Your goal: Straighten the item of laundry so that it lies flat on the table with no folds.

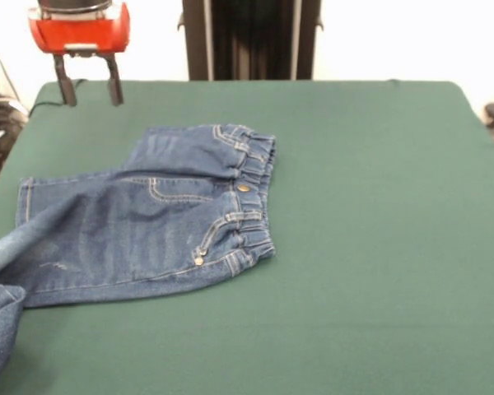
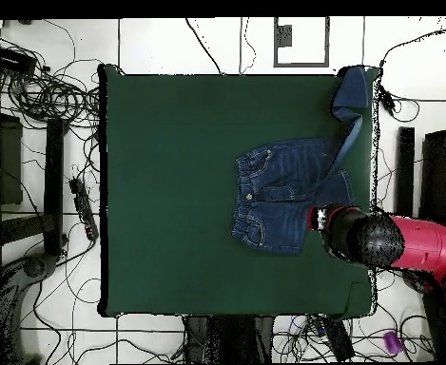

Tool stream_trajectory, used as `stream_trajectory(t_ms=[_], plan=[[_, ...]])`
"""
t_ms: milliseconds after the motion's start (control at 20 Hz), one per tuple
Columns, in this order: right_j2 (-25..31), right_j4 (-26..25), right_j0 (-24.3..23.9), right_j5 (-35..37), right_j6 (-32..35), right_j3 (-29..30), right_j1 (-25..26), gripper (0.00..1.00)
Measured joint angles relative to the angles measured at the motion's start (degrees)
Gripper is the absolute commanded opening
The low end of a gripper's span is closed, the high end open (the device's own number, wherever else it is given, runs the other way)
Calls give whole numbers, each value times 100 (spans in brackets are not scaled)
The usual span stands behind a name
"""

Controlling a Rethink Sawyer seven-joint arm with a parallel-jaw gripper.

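A denim leg end (image 1: 0, 333) is seen nearest the camera in the front view, at the picture's lower left corner, where it is doubled over on itself and runs past the table's edge. It belongs to the jeans (image 1: 148, 222), which are spread on the left half of the table (image 1: 379, 247) as that view shows it. The waistband (image 1: 251, 197) is turned toward the table's middle, gathered and wrinkled, with a metal button at its centre and a rivet lower down. One leg is laid flat toward the left edge, its hemmed cuff (image 1: 23, 202) visible. The other leg is stretched diagonally toward the near left corner and is folded there. In the overhead view the jeans (image 2: 279, 195) are found on the right half of the table (image 2: 169, 190), and the long leg (image 2: 352, 100) is seen reaching the top right corner, bent over at its end.

Farther back, the gripper (image 1: 90, 90) is held above the table's left side, about midway along it, clear of the cloth. Its two dark fingers (image 1: 65, 89) are spread apart and nothing is held between them. In the overhead view the arm (image 2: 397, 242) is seen just beside the jeans.
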Motion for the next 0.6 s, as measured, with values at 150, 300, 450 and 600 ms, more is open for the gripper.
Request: stream_trajectory(t_ms=[150,300,450,600], plan=[[-9,13,-37,-60,0,37,-77,100],[-84,64,-54,-128,0,85,-257,100],[-254,122,49,-138,1,132,-463,100],[-582,218,381,-142,39,212,-657,100]])
